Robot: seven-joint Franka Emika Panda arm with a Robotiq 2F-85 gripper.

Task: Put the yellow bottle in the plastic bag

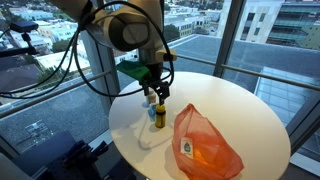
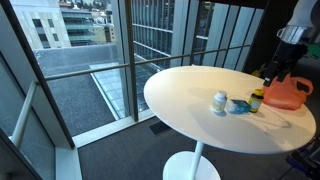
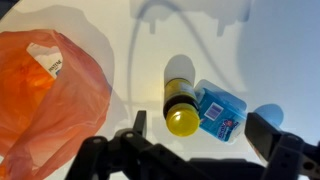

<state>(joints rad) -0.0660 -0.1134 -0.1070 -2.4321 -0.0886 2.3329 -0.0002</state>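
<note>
From the wrist view I see the pincer (image 3: pixel 198 125) with its two dark fingers (image 3: pixel 138 124) spread wide apart, clamped on nothing. Between them, on the round white desk (image 3: pixel 280 50), is the small yellow plastic bottle (image 3: pixel 180 98), yellow cap towards the camera. A flat blue packet with a printed label (image 3: pixel 220 110) lies touching the bottle's side. The crumpled orange translucent plastic bag (image 3: pixel 40 95) is off to one side, near the bottle but apart from it.

In an exterior view the pincer (image 1: pixel 155 92) hangs just above the small things near the desk (image 1: pixel 250 110) edge, with the bag (image 1: pixel 205 145) beside them. At this size I cannot tell them apart.

In an exterior view from the far side the yellow bottle (image 2: pixel 257 99) stands upright on the desk (image 2: pixel 190 85), outside the bag (image 2: pixel 288 93) and just beside it. The blue packet (image 2: pixel 238 105) lies next to it. A small white jar (image 2: pixel 219 101) also shows (the wrist camera hardly catches it).
</note>
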